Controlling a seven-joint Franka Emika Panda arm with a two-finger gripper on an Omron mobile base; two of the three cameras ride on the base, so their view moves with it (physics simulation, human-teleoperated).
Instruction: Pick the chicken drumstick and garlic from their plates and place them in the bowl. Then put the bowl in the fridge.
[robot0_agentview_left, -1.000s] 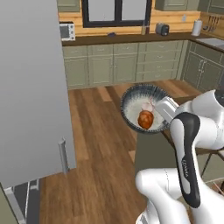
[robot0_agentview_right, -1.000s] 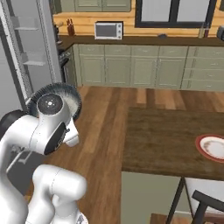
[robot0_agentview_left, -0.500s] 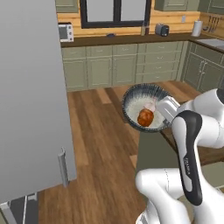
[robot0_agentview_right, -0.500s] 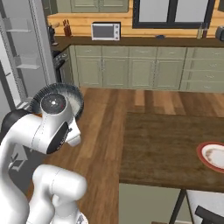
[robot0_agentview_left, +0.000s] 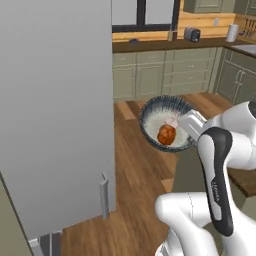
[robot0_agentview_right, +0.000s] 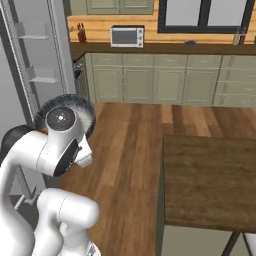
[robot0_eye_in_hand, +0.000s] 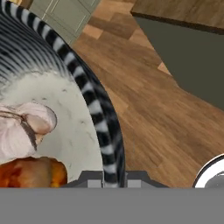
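Note:
My gripper (robot0_agentview_left: 188, 123) is shut on the near rim of the bowl (robot0_agentview_left: 156, 112), a deep blue-grey streaked bowl with a white inside, carried in the air above the wooden floor. The orange-brown chicken drumstick (robot0_agentview_left: 166, 134) and the pale garlic (robot0_agentview_left: 172, 121) lie inside it. In the hand view the striped bowl rim (robot0_eye_in_hand: 93, 109) runs between the gripper (robot0_eye_in_hand: 114, 179) tips, with garlic (robot0_eye_in_hand: 26, 125) and drumstick (robot0_eye_in_hand: 33, 172) at the left. The fridge (robot0_agentview_left: 55, 110) stands to the left with its grey door open; its shelves (robot0_agentview_right: 39, 75) show in the right base view. The plates are out of view.
A dark wooden table (robot0_agentview_right: 210, 180) stands to the right of the arm. The fridge door's bar handle (robot0_agentview_left: 104, 196) hangs low near the floor. Green cabinets and a counter with a microwave (robot0_agentview_right: 127, 36) line the far wall across open wooden floor.
The whole scene has shifted as the base moved toward the fridge; the grey door now takes up far more of the left view. The bowl stays gripped with both foods inside.

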